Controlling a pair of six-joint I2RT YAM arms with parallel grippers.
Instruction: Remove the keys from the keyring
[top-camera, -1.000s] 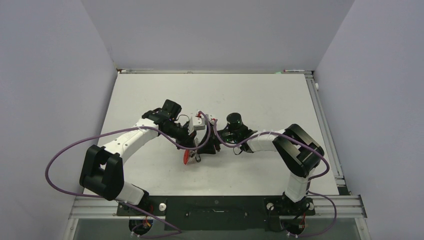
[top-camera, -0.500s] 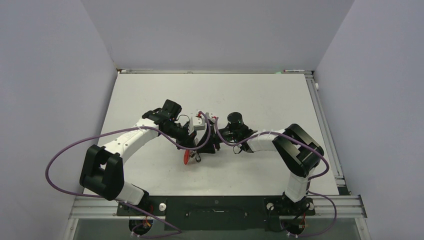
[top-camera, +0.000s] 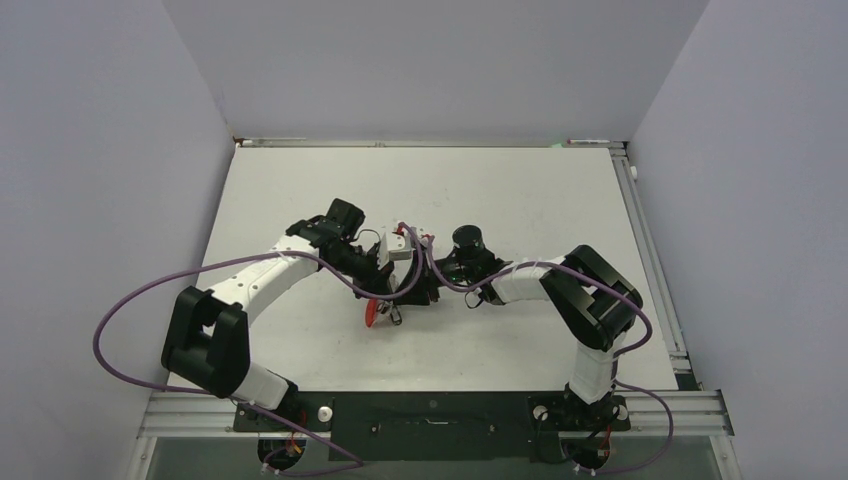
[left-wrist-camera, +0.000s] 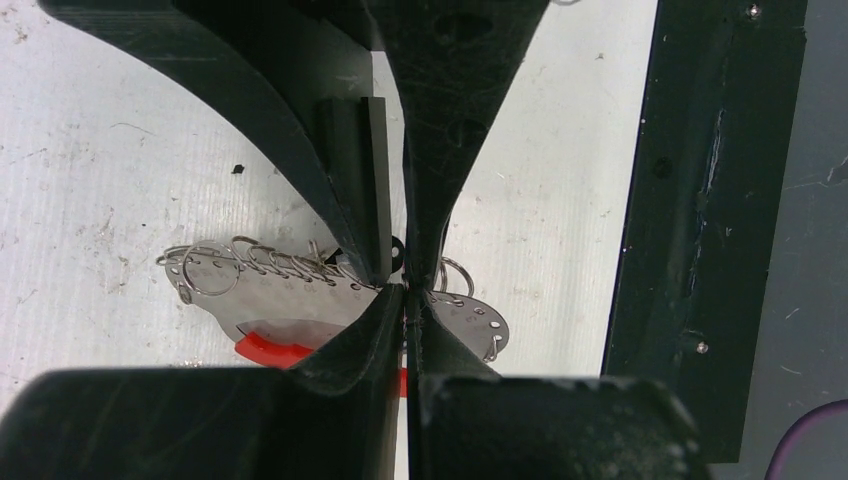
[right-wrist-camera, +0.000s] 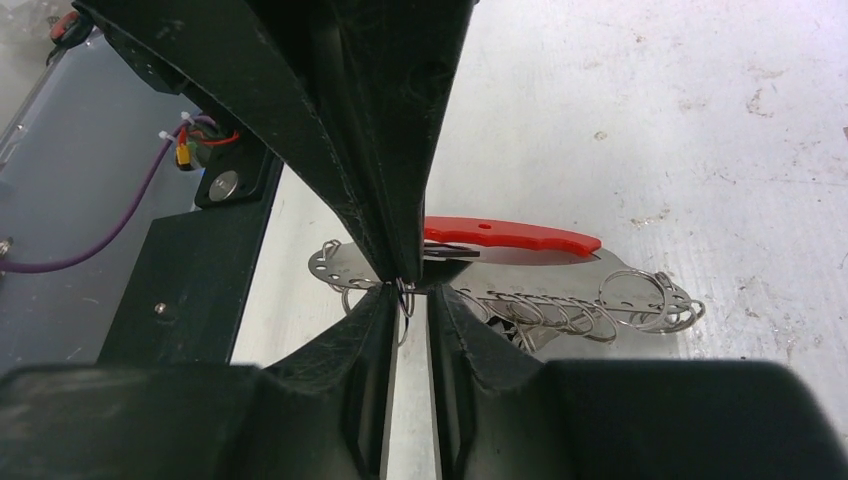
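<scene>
The keyring (right-wrist-camera: 560, 285) is held above the counter (top-camera: 500, 200) at the centre of the top view. Its red part is at the lower left there, and a row of wire rings runs along its silvery band. The keys are too small to pick out; a dark loop just above the fingertips in the left wrist view may be one. The left hand (left-wrist-camera: 405, 305) is shut on the band's edge. The right hand (right-wrist-camera: 408, 295) meets it tip to tip, closed to a thin gap with a wire ring in it. I judge this the step of working a key off its ring. Next, one hand should hold the band fast while the other slides the key round the coil in small moves.
</scene>
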